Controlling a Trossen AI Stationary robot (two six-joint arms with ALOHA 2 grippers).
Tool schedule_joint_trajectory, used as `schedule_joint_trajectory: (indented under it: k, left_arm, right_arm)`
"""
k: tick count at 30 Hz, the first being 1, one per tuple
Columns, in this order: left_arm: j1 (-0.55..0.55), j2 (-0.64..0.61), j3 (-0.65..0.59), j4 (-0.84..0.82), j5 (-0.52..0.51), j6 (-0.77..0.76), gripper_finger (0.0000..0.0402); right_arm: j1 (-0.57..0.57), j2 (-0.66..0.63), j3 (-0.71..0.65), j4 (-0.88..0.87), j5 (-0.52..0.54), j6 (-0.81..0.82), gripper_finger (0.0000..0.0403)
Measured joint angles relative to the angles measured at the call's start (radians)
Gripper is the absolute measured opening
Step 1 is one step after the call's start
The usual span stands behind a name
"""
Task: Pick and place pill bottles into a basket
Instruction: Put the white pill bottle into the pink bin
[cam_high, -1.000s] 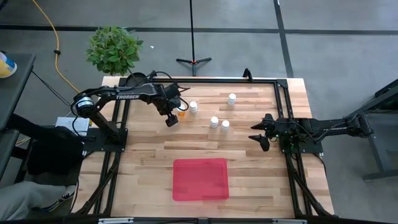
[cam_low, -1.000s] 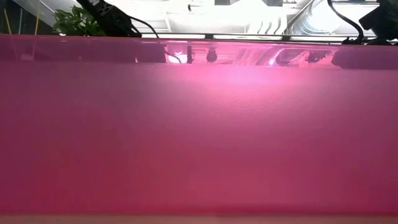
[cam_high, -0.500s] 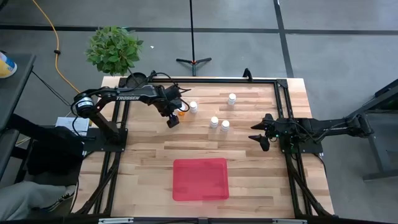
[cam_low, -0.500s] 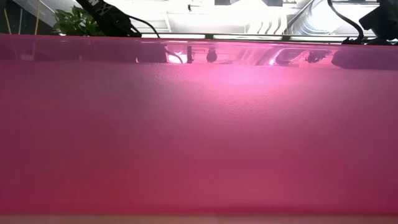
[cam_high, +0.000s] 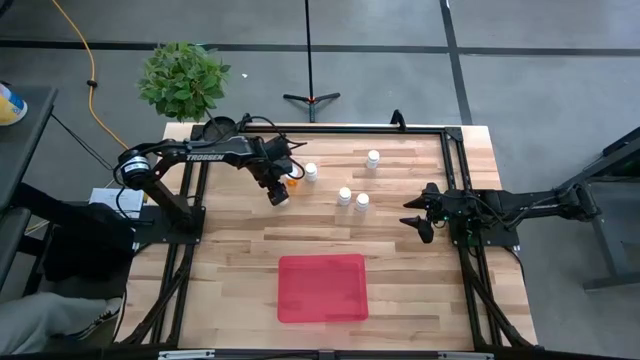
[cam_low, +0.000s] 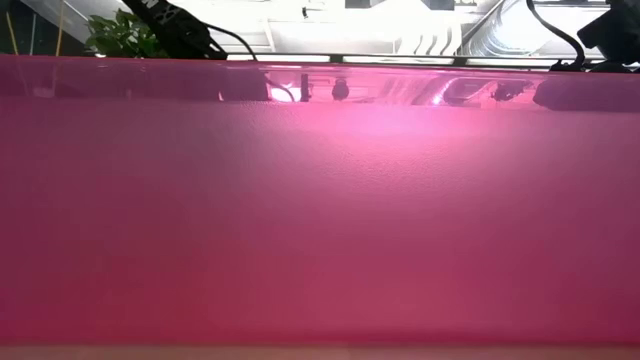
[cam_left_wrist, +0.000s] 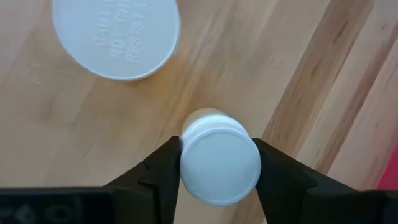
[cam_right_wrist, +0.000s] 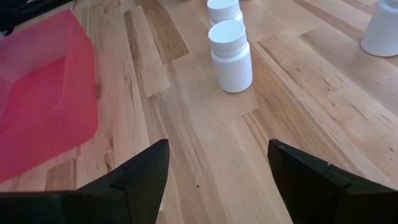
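Note:
A small white-capped pill bottle (cam_left_wrist: 220, 164) stands upright on the wooden table, and my left gripper (cam_high: 278, 195) is shut on it from above. It hides the bottle in the high view. Just beyond stands an orange pill bottle (cam_high: 292, 183) with a wide white cap (cam_left_wrist: 116, 34). Several white pill bottles (cam_high: 311, 172) (cam_high: 373, 158) (cam_high: 344, 196) (cam_high: 362, 201) stand apart on their bases. The red basket (cam_high: 322, 288) lies flat near the table's front edge. My right gripper (cam_high: 420, 222) rests open at the right, facing two bottles (cam_right_wrist: 231, 56). My left gripper pinches the small bottle by the rim of its white cap (cam_left_wrist: 186, 163), one dark finger (cam_left_wrist: 163, 171) on each side. The fingers point straight down. The bottle stays upright, with its base hidden under the cap.
The basket's red wall (cam_low: 320, 200) fills nearly all of the low view. A potted plant (cam_high: 183, 80) stands beyond the table's far left corner. Black frame rails (cam_high: 455, 190) run along the table's sides. Bare wood lies between the bottles and the basket.
My left gripper has stayed over the same spot beside the orange bottle, and its fingers have closed in on the small bottle's cap. The bottles and the basket have not moved.

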Motion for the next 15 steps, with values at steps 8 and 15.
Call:
schedule_joint_trajectory:
  k: [8,15]
  left_arm:
    - [0.0,0.002,0.001,0.018,0.051,-0.015,0.02]
    - [0.002,0.001,0.005,0.018,0.089,-0.019,0.0197]
  right_arm:
    - [0.0,0.0,0.0,0.0,0.0,0.0,0.0263]
    - [0.0,0.0,0.0,0.0,0.0,0.0,0.0263]
